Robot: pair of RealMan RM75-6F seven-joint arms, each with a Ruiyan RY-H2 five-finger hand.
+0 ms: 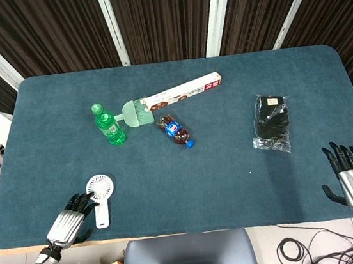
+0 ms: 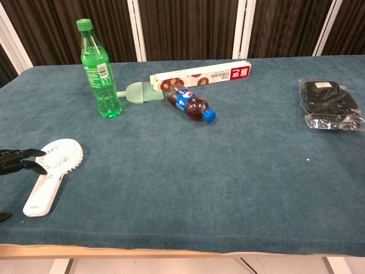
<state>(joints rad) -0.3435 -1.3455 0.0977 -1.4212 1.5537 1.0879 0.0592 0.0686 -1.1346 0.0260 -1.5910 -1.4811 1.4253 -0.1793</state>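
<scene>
One white handheld fan [image 1: 98, 192], lying flat

My blue-clothed table [image 1: 234, 183] carries a white handheld fan [image 1: 99, 193], green bottle [image 1: 108, 125], cola bottle [image 1: 175, 131], silicone brush [image 1: 137, 112], wrap box [image 1: 184, 90] and bagged black gloves [image 1: 272, 122].

Even, bright overhead light fills both views; shadows are faint and short. Beside the left hand [image 1: 70, 220] the white fan [image 1: 98, 190] looks slightly overexposed. Focus stays sharp, corners bend mildly.
</scene>
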